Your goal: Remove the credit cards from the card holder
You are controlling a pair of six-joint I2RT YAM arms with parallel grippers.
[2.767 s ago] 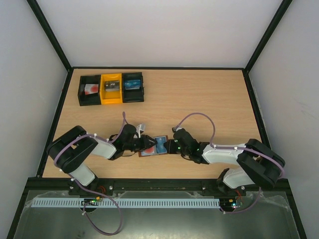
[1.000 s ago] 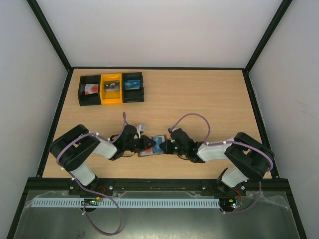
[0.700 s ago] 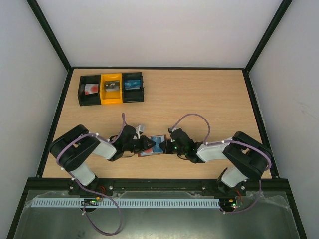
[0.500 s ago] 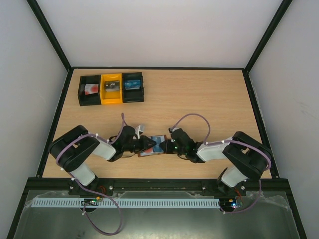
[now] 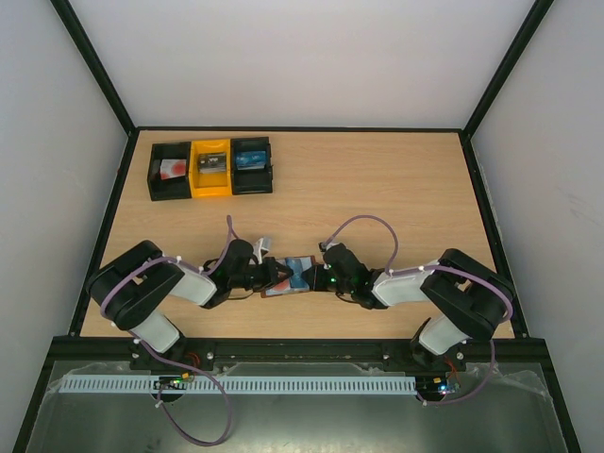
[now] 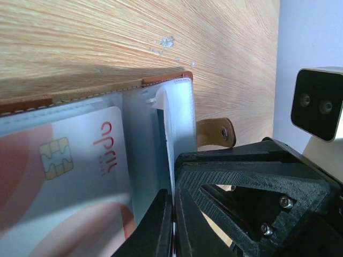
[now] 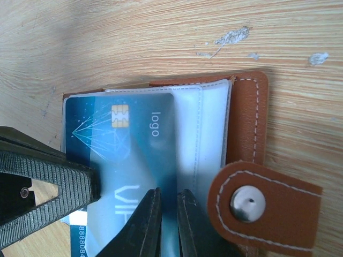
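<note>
Open brown wallet [image 5: 294, 283] lies at lower centre of the wooden table [image 5: 377, 179]. Left gripper [image 6: 172, 225] is closed on the edge of a clear sleeve inside it; right gripper [image 7: 167, 219] is slightly open at the blue card. Blue card [image 7: 123, 144] sits pocketed.

Left arm [image 5: 189, 283] and right arm [image 5: 406, 286]: black joint housings, white link covers, looped purple cables. Fingers [image 6: 155, 230] are black and tapered; outer faces are ribbed, with small silver screws.
</note>
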